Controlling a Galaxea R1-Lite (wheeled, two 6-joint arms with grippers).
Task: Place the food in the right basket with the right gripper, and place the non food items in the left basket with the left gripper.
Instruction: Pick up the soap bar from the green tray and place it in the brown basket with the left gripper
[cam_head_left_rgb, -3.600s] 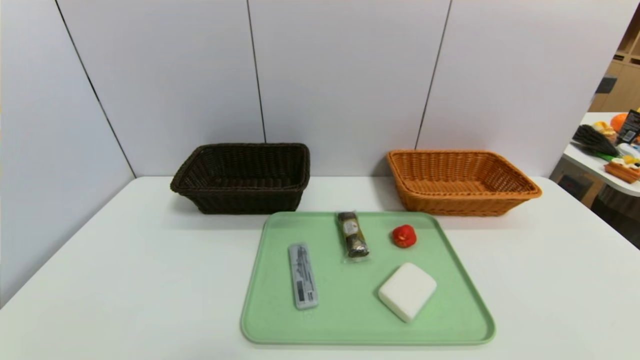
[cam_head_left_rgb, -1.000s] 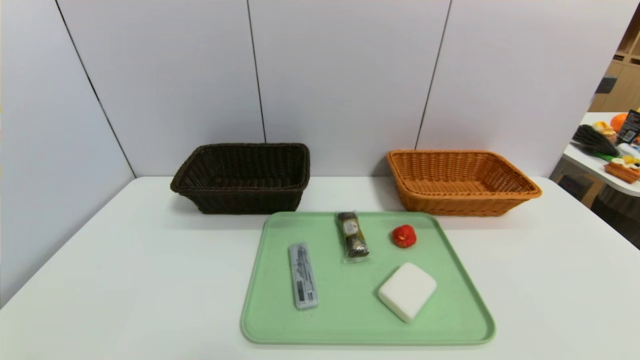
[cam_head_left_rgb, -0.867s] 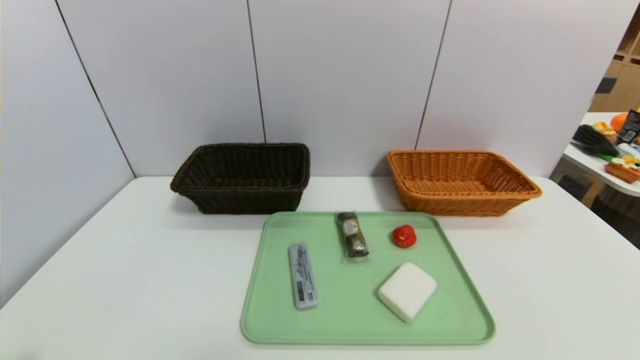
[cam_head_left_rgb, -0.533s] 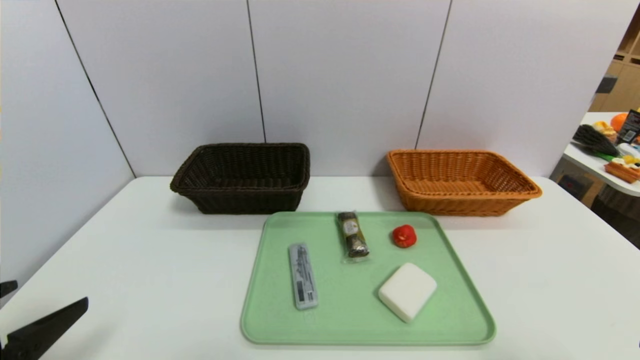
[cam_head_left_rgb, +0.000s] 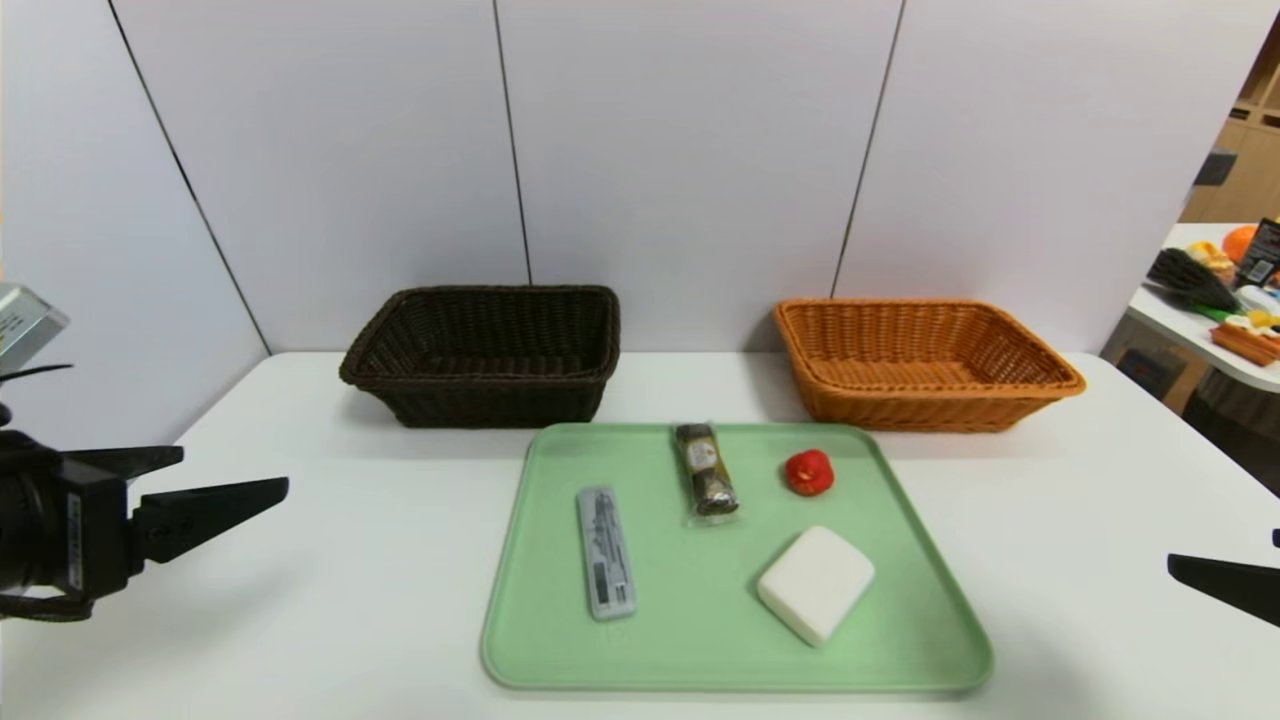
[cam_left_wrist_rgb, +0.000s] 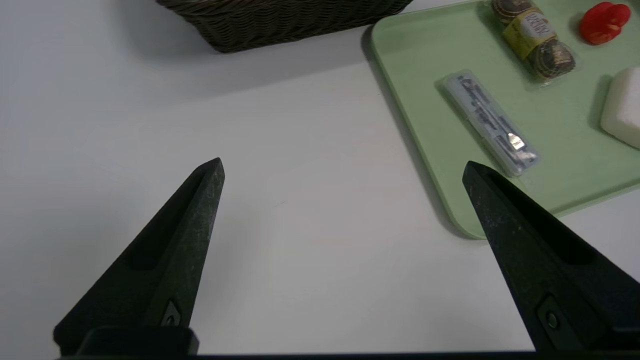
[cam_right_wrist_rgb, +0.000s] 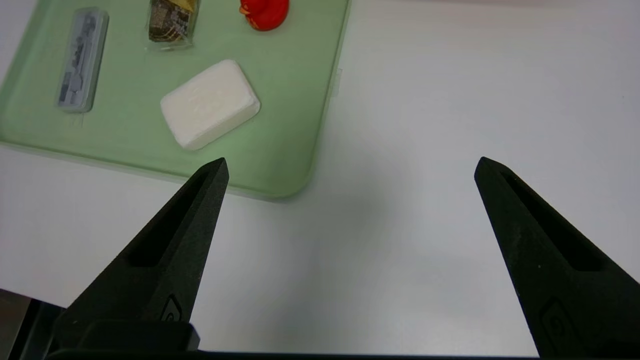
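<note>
Since the earlier head frames both my arms have come into sight: my left gripper (cam_head_left_rgb: 235, 478) now hangs over the bare table (cam_head_left_rgb: 330, 560) at the far left, fingers apart, and a fingertip of my right gripper (cam_head_left_rgb: 1225, 587) shows at the right edge. Nothing on the green tray (cam_head_left_rgb: 560, 650) has shifted; the snack roll (cam_head_left_rgb: 706, 468) lies near its far edge, between the grey case (cam_head_left_rgb: 605, 550) and the red duck (cam_head_left_rgb: 808, 471), the white block (cam_head_left_rgb: 815, 582) nearer me, and the dark basket (cam_head_left_rgb: 485, 350) and orange basket (cam_head_left_rgb: 920, 360) sit empty behind. My left wrist view shows those fingers spread wide, the case (cam_left_wrist_rgb: 492, 122) just ahead. My right wrist view shows my right fingers spread too, empty, beside the tray's near right corner. I judge the roll light, its wrapper slippery and crinkly; I'd pinch across its middle.
</note>
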